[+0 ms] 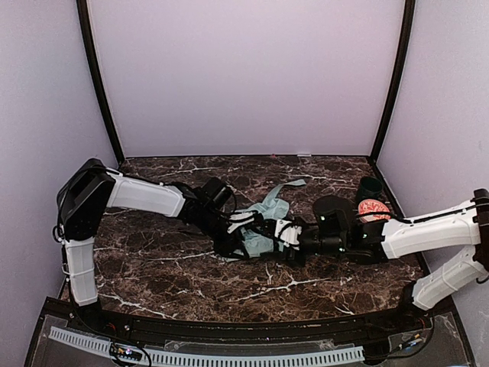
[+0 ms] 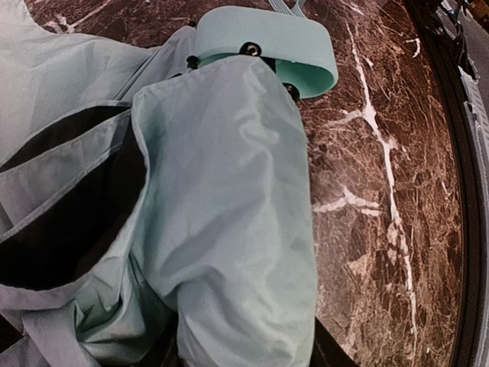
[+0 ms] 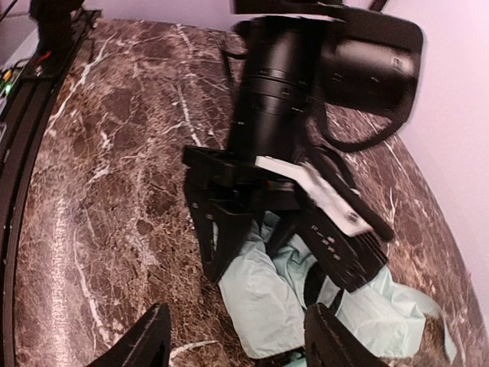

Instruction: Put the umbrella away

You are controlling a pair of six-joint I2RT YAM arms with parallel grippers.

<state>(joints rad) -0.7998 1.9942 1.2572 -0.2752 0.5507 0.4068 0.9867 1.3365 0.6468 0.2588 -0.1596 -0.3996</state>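
Lilac walls (image 1: 244, 76) close in a brown marble table (image 1: 153, 267) veined with white. From the left, the left arm reaches to the table's middle. Its gripper (image 1: 241, 241) is clamped across the umbrella (image 1: 267, 222), one finger on each side of the bunched mint fabric. The umbrella lies on the table at the middle, between the two grippers, half folded. Loose canopy spreads to its far side, and one strip trails to the far right. In the left wrist view the fabric fills most of the picture, its black underside shows in a fold, and the short mint handle (image 2: 263, 34) sticks out past the bundle, over the marble.

Just right of it, the right gripper (image 3: 237, 329) faces the left one with its fingers spread wide. The bundle's edge lies between them, and neither finger presses on it.

Farther right, near the far right corner, stand the containers. The dark cup (image 1: 370, 187) is on the far side; what it holds cannot be told. The bowl (image 1: 373, 208) is just nearer, partly behind the right arm, showing only its orange-and-white pattern.

Counted: one umbrella, one cup, one bowl, two arms.
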